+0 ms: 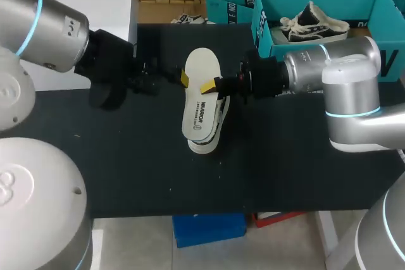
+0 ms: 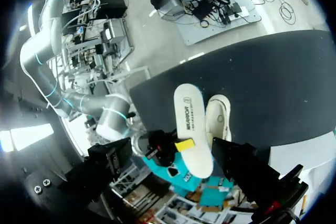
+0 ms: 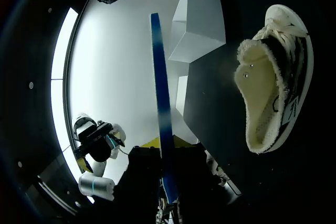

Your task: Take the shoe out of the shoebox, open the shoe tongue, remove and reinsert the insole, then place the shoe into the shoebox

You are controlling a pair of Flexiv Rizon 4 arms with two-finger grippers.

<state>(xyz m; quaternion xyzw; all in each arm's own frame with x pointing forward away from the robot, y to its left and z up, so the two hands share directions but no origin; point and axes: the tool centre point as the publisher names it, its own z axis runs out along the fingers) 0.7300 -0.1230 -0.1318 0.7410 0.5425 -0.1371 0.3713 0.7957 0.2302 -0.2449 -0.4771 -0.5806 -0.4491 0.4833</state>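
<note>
**Operator:** My right gripper [image 1: 212, 85] is pinching the insole [image 1: 201, 109] across its flat faces and holds it well above the shoe [image 1: 207, 140]. My left gripper [image 2: 178, 162] is beside the insole's opposite edge with its fingers spread, and I can't see it gripping anything.

**Supervisor:** How far along are you?

**Operator:** Past halfway, I'd judge. The shoe is out of the box and lying on the table [image 1: 126, 169], and the insole is out of the shoe. Reinserting the insole and boxing the shoe are left.

**Supervisor:** Orientation?

**Operator:** The insole is printed face up, its long axis running away from me, broader end far. The shoe lies nearly parallel beneath it, but I can't tell which end is the toe. Farther off, the shoebox [image 1: 263, 35] holds a second shoe [image 1: 314, 20].
</note>
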